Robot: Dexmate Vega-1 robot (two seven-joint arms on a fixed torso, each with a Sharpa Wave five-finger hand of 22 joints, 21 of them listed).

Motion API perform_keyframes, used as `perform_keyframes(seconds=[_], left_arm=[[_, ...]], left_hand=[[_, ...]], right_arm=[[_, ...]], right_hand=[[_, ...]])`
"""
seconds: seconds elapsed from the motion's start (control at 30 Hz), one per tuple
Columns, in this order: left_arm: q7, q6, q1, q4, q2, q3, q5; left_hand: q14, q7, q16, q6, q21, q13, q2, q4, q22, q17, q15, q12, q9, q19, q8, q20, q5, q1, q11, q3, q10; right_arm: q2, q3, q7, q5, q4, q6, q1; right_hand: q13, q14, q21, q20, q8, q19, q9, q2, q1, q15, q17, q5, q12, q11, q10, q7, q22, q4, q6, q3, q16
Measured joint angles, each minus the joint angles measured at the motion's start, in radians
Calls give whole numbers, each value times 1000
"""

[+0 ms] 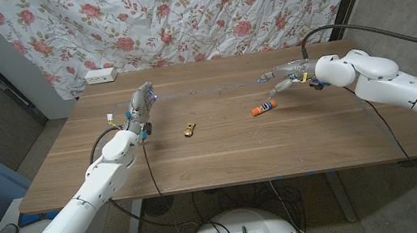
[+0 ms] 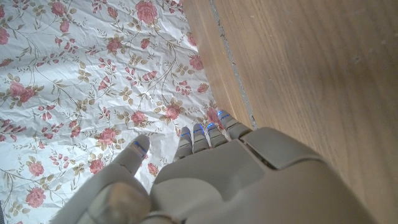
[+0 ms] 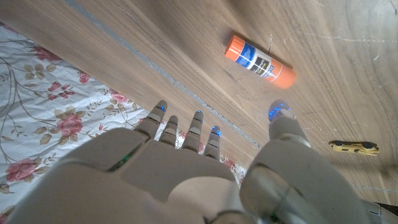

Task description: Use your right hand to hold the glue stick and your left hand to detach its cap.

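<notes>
Wooden table (image 1: 222,155) before a floral curtain (image 1: 202,11) carries the glue stick (image 1: 265,108); both robot hands spread, holding nothing.

Bare table (image 1: 222,151) surrounds the glue stick (image 1: 265,108); a yellow object (image 1: 190,130) lies well apart.

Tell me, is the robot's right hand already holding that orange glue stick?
No, the glue stick lies alone on the table, and the right hand is apart from it, fingers spread.

Glue stick (image 1: 265,108) just before right robot hand (image 1: 289,77)
</notes>
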Motion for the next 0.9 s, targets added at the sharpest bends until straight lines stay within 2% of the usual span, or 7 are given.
perform_keyframes(seconds=[0.13, 0.2, 0.37, 0.4, 0.53, 0.73, 0.9], left_arm=[[0, 0, 6, -4, 2, -3, 0], [11, 4, 8, -4, 2, -4, -1], [14, 4, 11, -3, -2, -5, -3], [14, 3, 12, -2, -3, -5, -4], [14, 1, 14, 0, -5, -5, -6], [15, -1, 22, 0, -6, -7, -8], [19, -3, 28, -5, -8, -8, -12]], left_hand=[[0, 0, 0, 0, 0, 0, 0, -2, 0, 0, 0, 0, 0, 0, 0, 0, 0, 0, 0, 2, 0], [0, 0, 0, 0, 0, 0, 0, -2, 0, 0, 0, 0, 0, 0, 0, 0, 0, 0, 0, 2, 0], [0, 4, 0, 4, 0, 0, 0, 2, 0, 0, 0, 0, 0, 0, 0, 0, 0, 0, 0, 7, 0], [0, 4, 0, 4, 0, 0, 0, 2, 0, 0, 0, 0, 0, 0, 0, 0, 0, 0, 0, 7, 0], [0, 0, 0, 7, 0, 0, 0, 2, 0, 0, 0, 0, 0, 0, 0, 0, 0, 0, -4, 7, 4], [0, 0, 0, 7, 0, 0, 0, 2, 0, 0, 0, 0, 0, 0, 0, 0, 0, 0, -5, 7, 5], [0, 0, 0, 7, 0, 0, 0, 2, 0, 0, 0, 0, 0, 0, 0, 0, 0, 0, -5, 6, 5]], right_arm=[[0, 0, 33, -34, 0, -20, 0], [22, -37, 51, -51, -35, -29, 28], [33, -53, 80, -86, -39, -41, 38], [35, -57, 86, -98, -40, -41, 41], [39, -63, 93, -123, -40, -41, 44], [47, -76, 84, -168, -34, -23, 47], [54, -88, 67, -200, -20, -12, 45]], right_hand=[[1, 10, 0, 4, 0, 4, 0, 3, 28, 9, 0, 0, 0, 1, 15, -3, 0, 3, 3, 3, 5], [0, 18, 0, 11, 0, 11, 0, -7, 38, 7, 0, 0, 0, 1, 15, -4, 0, 1, 4, 7, 8], [5, 43, 0, 7, 0, 29, 2, -37, 69, 3, -3, -8, 4, -7, 37, -7, 0, 1, 7, 13, 14], [8, 48, 0, 7, 0, 36, 3, -33, 80, -2, -5, -9, 6, -8, 38, -7, 0, 1, 7, 15, 14], [14, 72, 0, -2, 0, 52, 3, -60, 131, -11, -5, -18, 10, -15, 67, -18, 0, 4, 19, 24, 21], [19, 100, 0, -9, 10, 73, 3, -87, 158, -28, -5, -21, 21, -17, 101, -14, 0, 3, 51, 25, 33], [21, 127, 0, -9, 17, 88, 4, -83, 183, -37, -4, -21, 28, -26, 132, -17, 0, 10, 69, 26, 43]])
